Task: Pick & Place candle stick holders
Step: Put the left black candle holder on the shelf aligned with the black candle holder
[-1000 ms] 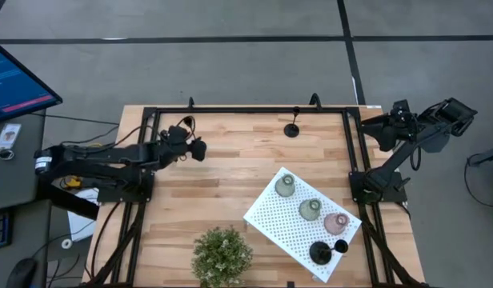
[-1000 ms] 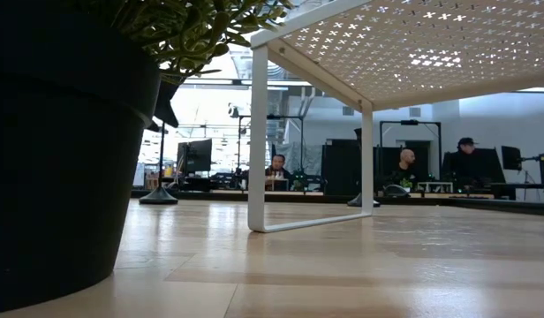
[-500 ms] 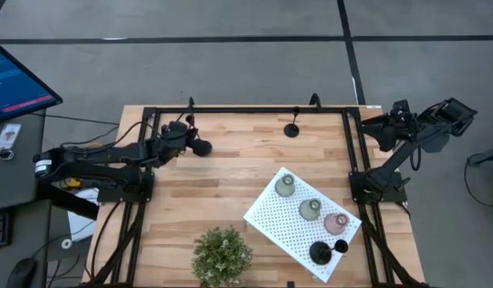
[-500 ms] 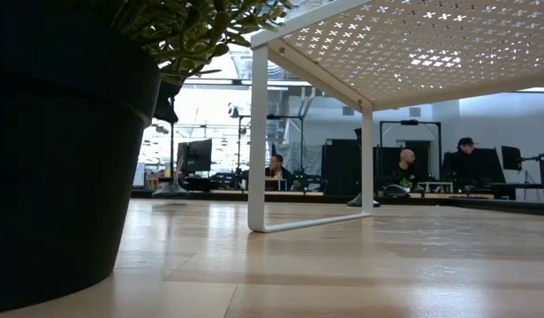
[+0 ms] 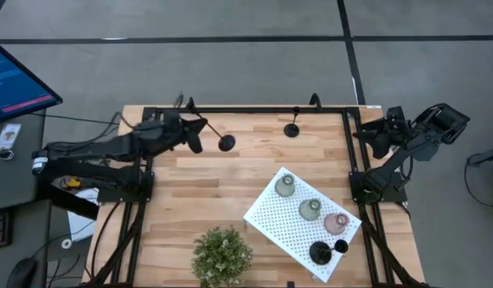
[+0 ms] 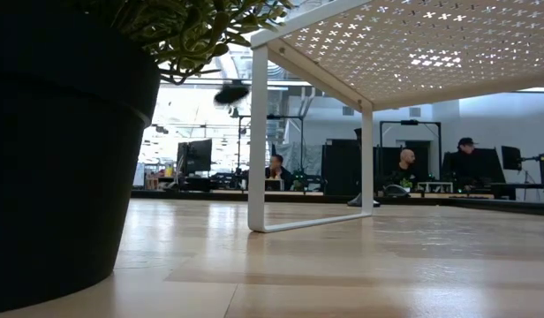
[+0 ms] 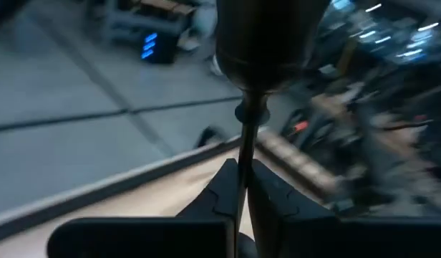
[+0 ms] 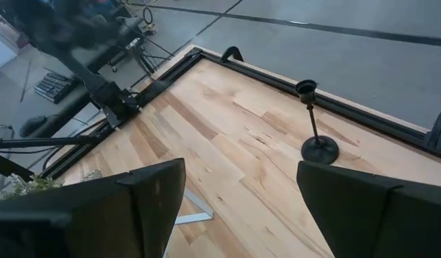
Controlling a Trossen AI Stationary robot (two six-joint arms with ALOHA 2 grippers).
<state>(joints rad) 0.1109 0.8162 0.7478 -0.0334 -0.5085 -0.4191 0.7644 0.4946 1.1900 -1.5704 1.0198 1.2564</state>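
My left gripper (image 5: 196,136) hangs over the table's far left part, shut on a black candle stick holder (image 5: 226,143) that is up in the air; its round base (image 6: 230,93) shows high in the low view. A second black holder (image 5: 292,128) stands on its base by the far edge. On the white perforated board (image 5: 270,228) stand three pale bulbous holders (image 5: 285,186), (image 5: 310,210), (image 5: 335,223) and another black one (image 5: 322,253). My right gripper (image 5: 370,136) waits open past the table's right edge, near the far corner. My left gripper pinches the holder's thin stem (image 7: 243,154) between its two fingers (image 7: 219,188). The stem runs forward out of the fingers, with the round base (image 7: 270,36) at the end away from them. The holder is lifted clear and tipped over, its base toward the table's right.
A bushy potted plant (image 5: 222,254) stands at the near edge, left of the board. A black frame (image 5: 246,110) runs along the table's far and side edges. Bare wood lies between the left gripper and the board. People sit at desks in the room behind.
My left gripper has shut on the black holder's stem, then risen and gone toward the far edge. The holder, which stood on the table, is now lifted clear and tipped, its base swung toward the table's right.
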